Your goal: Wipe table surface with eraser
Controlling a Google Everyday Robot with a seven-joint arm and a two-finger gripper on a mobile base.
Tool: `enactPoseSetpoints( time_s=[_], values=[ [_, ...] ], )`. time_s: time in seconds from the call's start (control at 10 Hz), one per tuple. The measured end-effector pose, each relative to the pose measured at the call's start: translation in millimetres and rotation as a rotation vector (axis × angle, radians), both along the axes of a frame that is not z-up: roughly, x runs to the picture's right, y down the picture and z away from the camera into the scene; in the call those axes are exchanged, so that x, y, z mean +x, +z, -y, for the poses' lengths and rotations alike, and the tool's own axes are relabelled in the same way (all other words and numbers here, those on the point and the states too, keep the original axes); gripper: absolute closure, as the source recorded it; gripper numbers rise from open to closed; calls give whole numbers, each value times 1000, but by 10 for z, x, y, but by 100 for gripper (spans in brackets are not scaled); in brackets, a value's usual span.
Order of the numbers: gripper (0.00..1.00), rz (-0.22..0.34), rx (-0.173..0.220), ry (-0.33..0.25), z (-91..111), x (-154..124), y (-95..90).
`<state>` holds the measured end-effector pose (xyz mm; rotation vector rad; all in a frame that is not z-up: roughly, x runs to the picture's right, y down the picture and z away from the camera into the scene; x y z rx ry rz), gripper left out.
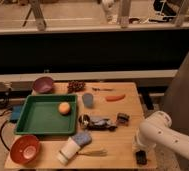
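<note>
The table surface [120, 142] is a light tan wooden top. My white arm reaches in from the right and bends down over the table's front right corner. My gripper [140, 151] points down at the arm's end, mostly hidden by the wrist. It is shut on the eraser [141, 158], a small black block pressed on the wood close to the front right edge.
On the table are a green tray [35, 122] holding an orange [64, 108], a red bowl [24, 149], a white cup [68, 150], a blue sponge [81, 138], a small dark box [122, 118], a grey cup [88, 100], a carrot [115, 97] and a purple bowl [43, 85].
</note>
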<state>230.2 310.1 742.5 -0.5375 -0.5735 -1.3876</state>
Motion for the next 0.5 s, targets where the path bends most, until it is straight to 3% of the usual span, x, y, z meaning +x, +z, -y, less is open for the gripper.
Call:
enactPoseSetpoints(
  time_s=[0.2,0.5],
  values=[
    [92,-15,22,8,174,-34,125],
    [92,-6,31,18,316,-334,274]
  ],
)
